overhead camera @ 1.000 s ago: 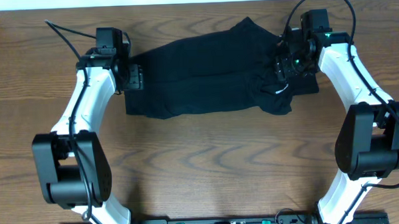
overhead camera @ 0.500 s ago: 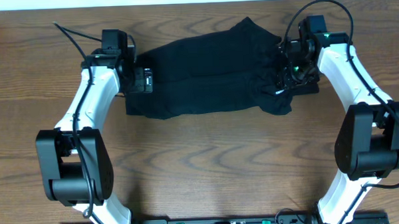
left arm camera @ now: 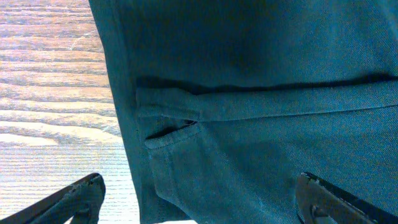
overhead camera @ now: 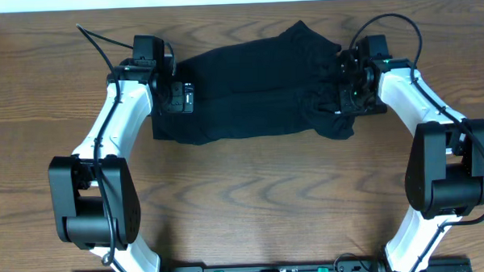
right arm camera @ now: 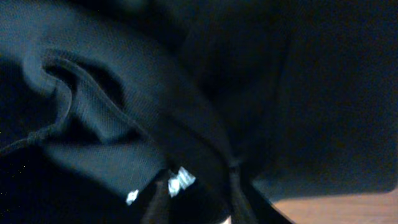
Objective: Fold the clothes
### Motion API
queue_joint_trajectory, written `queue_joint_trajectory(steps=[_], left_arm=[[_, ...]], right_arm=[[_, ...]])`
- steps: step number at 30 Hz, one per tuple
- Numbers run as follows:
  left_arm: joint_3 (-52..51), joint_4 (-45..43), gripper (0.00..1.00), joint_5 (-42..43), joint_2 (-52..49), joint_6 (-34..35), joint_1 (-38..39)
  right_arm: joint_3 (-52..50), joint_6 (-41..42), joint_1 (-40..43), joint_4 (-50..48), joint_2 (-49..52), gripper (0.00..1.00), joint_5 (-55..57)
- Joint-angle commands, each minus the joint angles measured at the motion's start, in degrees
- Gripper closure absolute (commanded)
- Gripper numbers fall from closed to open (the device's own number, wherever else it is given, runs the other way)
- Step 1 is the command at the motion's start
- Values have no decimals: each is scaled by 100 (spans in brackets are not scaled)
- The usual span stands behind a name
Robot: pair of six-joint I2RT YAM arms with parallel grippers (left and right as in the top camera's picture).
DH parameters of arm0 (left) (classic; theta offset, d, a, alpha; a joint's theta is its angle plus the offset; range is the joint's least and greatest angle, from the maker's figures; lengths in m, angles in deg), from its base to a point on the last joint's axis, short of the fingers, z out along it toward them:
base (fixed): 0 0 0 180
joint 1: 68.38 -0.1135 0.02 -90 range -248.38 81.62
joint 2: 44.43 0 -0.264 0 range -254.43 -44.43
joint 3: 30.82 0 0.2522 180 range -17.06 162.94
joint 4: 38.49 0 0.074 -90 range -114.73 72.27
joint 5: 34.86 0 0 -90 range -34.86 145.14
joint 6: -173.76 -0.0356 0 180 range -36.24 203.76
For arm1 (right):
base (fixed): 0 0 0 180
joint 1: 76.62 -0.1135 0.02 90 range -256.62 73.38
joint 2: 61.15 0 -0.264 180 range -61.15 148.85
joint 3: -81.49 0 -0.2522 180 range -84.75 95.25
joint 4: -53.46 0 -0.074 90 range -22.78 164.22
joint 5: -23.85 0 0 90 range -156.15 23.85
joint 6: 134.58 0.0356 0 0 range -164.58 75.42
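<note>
- My left gripper (left arm camera: pixel 202 204) stands wide open, its two fingertips (left arm camera: pixel 81 198) spread to either side of the black shirt's (overhead camera: pixel 248 87) left edge. It holds nothing.
- Just beneath it, the left wrist view shows a folded ridge of fabric (left arm camera: pixel 261 104) running across the shirt, with bare wooden surface (left arm camera: pixel 50 93) beside the edge.
- My right gripper (overhead camera: pixel 345 90) sits low in the bunched right end of the shirt. Its jaws are narrow with fabric between them, but the view is too dark to tell whether they truly pinch it.
- Small white marks (right arm camera: pixel 180 182) show on the cloth near those jaws.
- From overhead, the shirt lies across the far middle of the surface (overhead camera: pixel 244 192) between my two arms. It is fairly flat on the left and rumpled on the right.
- I judge the step in hand to be taking hold of both ends, before any clean fold is made.
- Next, the left gripper should come down over the edge and close on it, layers and ridge together.
- The right grip should be confirmed before lifting, or one end will slip and the cloth will bunch more.
</note>
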Motion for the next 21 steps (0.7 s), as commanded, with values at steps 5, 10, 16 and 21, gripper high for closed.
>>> queue_joint_trajectory(steps=[5,10,16,21], left_arm=[[13,-20,2,37,44,9,-20],[13,-24,2,37,9,9,-17],[13,-22,2,37,-33,7,-17],[13,-22,2,37,-35,7,-20]], right_arm=[[111,122,11,-433,-125,99,330],[291,48,140,-437,-127,99,461],[544,-57,284,-457,-127,99,463],[621,-164,385,-503,-127,99,533]])
